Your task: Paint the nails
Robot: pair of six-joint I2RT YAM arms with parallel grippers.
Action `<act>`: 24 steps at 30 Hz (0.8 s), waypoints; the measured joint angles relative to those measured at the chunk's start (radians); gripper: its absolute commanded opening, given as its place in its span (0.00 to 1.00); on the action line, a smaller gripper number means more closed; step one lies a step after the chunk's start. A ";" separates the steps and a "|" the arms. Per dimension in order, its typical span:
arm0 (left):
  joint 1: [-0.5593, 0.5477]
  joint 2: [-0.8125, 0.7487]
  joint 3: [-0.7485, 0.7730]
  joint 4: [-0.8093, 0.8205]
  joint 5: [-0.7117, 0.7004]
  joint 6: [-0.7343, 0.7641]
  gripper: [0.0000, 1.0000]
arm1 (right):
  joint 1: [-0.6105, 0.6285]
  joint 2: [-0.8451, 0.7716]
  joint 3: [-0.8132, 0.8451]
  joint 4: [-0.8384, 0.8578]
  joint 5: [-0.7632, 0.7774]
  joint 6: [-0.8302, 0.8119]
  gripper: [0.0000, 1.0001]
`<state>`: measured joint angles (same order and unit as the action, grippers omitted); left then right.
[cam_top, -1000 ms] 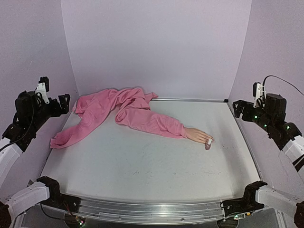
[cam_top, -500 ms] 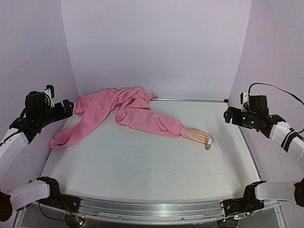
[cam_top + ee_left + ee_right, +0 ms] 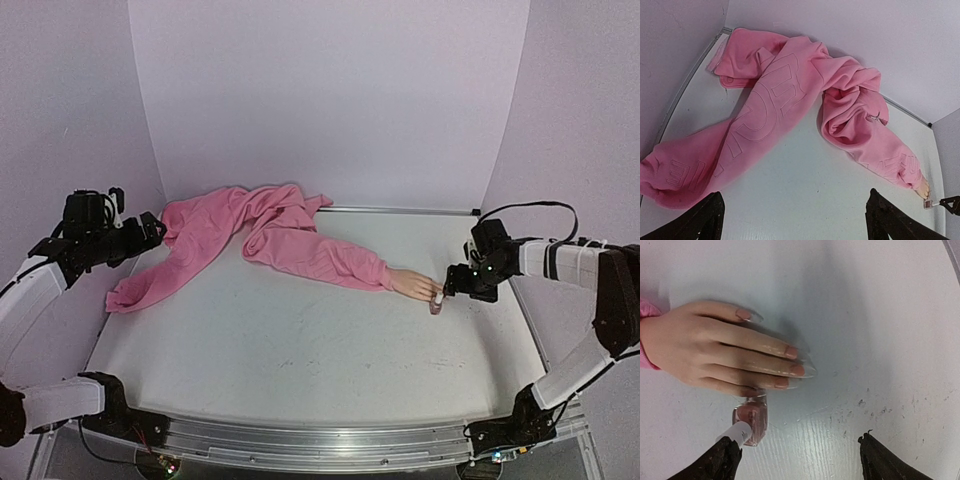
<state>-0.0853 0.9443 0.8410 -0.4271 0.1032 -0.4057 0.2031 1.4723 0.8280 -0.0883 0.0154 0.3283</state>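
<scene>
Nails (image 3: 797, 370) sit on the mannequin hand (image 3: 715, 352), flat on the table (image 3: 880, 315) past a pink sleeve (image 3: 865, 145). Right gripper (image 3: 800, 440) hangs spread over them, one finger beside the bottle (image 3: 751, 420). Left gripper (image 3: 795, 202) is spread above the sleeve.

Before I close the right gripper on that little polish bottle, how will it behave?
The polish bottle looks like smooth glass, so it is probably rigid but slippery in a pinch. It is small and narrow with a pale cap on top, so a sideways nudge may tip it. It sits right beside the mannequin hand, which could shift too.
</scene>
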 measured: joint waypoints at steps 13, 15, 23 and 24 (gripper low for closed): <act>0.002 0.018 0.026 -0.002 0.085 -0.040 1.00 | 0.090 0.070 0.068 0.002 0.041 0.045 0.81; 0.002 0.021 0.029 -0.002 0.091 -0.041 0.99 | 0.092 0.056 0.068 -0.003 0.043 0.048 0.81; 0.004 0.056 0.043 -0.003 0.132 -0.064 0.99 | 0.146 0.014 0.105 0.002 -0.027 0.023 0.71; 0.004 0.062 0.047 -0.003 0.140 -0.066 0.99 | 0.153 0.027 0.113 0.002 -0.029 0.019 0.68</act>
<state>-0.0811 1.0065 0.8883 -0.4297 0.2428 -0.4721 0.3565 1.4998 0.9409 -0.0868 -0.0132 0.3473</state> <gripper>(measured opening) 0.996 0.743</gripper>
